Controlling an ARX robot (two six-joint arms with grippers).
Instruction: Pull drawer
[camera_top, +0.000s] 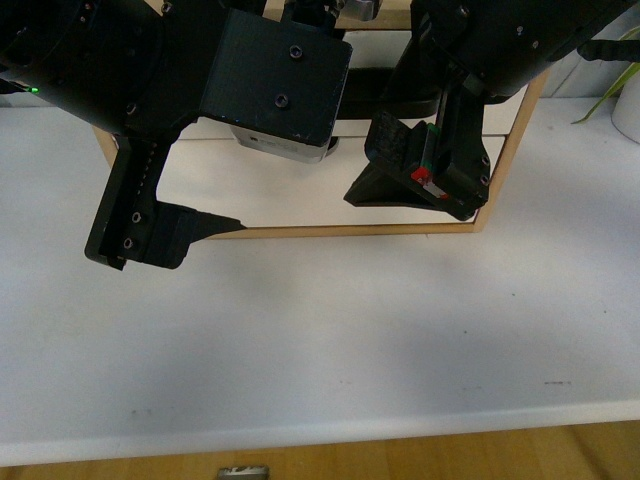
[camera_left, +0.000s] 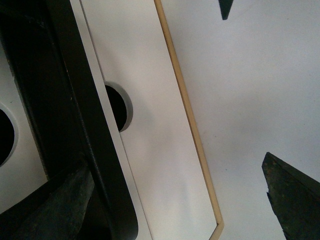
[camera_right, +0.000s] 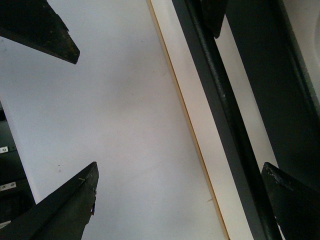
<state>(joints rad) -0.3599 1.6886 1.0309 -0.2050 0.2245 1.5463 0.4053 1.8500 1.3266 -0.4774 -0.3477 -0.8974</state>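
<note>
Drawer sits in the wooden cabinet, top middle of the front view, mostly blocked by both arms. The left wrist view shows its white front, half-round notch and black handle pretty clearly. Left gripper hangs upper left at the cabinet front, jaws apart. Right gripper is right of centre in front of the cabinet, jaws spread too, with the handle running close by its fingers. Plant at the far right edge, well apart.
</note>
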